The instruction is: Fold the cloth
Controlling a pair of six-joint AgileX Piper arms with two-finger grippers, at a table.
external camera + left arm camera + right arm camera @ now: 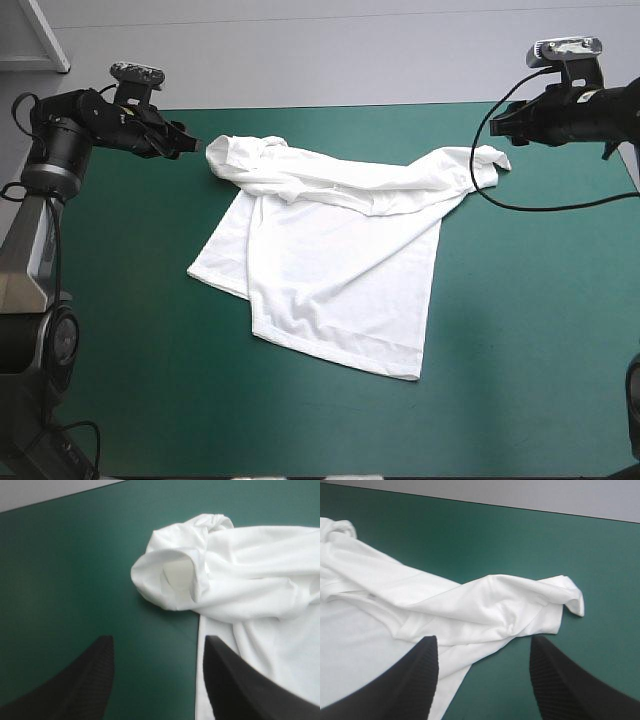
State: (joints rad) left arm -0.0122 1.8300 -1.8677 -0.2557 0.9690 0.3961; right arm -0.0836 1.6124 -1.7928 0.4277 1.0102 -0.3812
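One T-shirt [340, 270], white, lies mid-table on the teal-green cover [130, 380], mostly flat. Collar end is bunched into a band.
Band's long axis runs roughly 9-to-3 across the table in the high view; body and hem trail toward 6.
Two sleeves: left sleeve [225, 158] at the shirt's 10 o'clock, right sleeve [487, 160] at its 2 o'clock.
Two grippers, both with jaws part open and nothing held.
Left gripper [192, 146] sits just outboard of the left sleeve, which lies ahead of its fingers [95, 680].
Right gripper [503, 125] sits just beyond the right sleeve, at its 1 o'clock.
Each arm is near its own sleeve; left looks marginally nearer. Height above the cloth is unclear.
Likely next: the left gripper goes to the cloth's lower-left corner.
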